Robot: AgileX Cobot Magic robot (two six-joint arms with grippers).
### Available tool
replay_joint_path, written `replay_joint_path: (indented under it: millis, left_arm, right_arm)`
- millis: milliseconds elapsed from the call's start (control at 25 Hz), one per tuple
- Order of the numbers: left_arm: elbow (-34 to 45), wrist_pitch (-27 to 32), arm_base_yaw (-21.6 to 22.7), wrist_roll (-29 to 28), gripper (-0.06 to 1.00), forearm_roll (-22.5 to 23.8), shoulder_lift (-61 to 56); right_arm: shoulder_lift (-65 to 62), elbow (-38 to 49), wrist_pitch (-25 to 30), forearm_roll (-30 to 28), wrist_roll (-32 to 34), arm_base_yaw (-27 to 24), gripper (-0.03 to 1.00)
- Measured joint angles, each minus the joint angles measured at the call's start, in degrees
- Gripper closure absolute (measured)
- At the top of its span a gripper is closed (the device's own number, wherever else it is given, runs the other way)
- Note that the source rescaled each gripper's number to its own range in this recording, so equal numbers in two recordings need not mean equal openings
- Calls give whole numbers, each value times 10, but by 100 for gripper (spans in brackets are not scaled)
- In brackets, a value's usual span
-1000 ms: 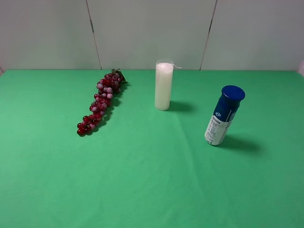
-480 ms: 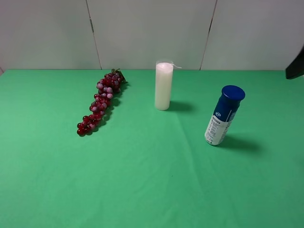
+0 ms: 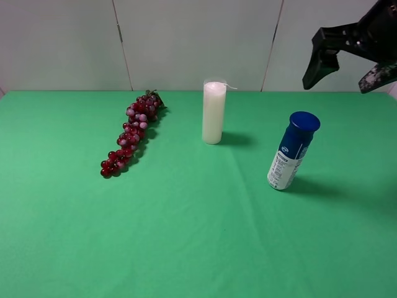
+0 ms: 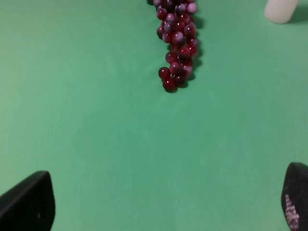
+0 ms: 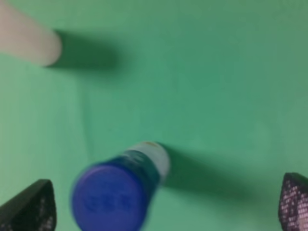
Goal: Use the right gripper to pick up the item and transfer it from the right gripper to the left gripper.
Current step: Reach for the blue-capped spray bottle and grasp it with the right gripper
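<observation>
The item, a bottle (image 3: 291,152) with a dark blue cap and white lower body, stands on the green cloth at the right. It also shows, blurred, in the right wrist view (image 5: 118,192). My right gripper (image 3: 348,73) is open and empty, high above and behind the bottle at the upper right; its two fingertips (image 5: 31,209) frame the right wrist view. My left gripper (image 4: 159,202) is open and empty over bare green cloth, seen only in the left wrist view, with a dark fingertip (image 4: 29,204) at each lower corner.
A white candle (image 3: 214,113) stands at the back centre and shows in the wrist views (image 4: 281,10) (image 5: 26,36). A bunch of red grapes (image 3: 132,132) lies at the back left and in the left wrist view (image 4: 177,41). A pale wall (image 3: 186,37) closes the back.
My right gripper has come into the exterior view from the upper right and moved left, now hanging above and behind the bottle. The bottle, candle and grapes have not moved.
</observation>
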Motion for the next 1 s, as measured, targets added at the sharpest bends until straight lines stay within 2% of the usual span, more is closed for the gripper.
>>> replay_joint_path:
  millis: [640,1000]
  left_arm:
    - [0,0,0,0,6,0,0]
    - [0,0,0,0,6,0,0]
  right_arm:
    - [101,-6,0,0,28,39,-3]
    - [145,-2,26,-3,34,41,-3]
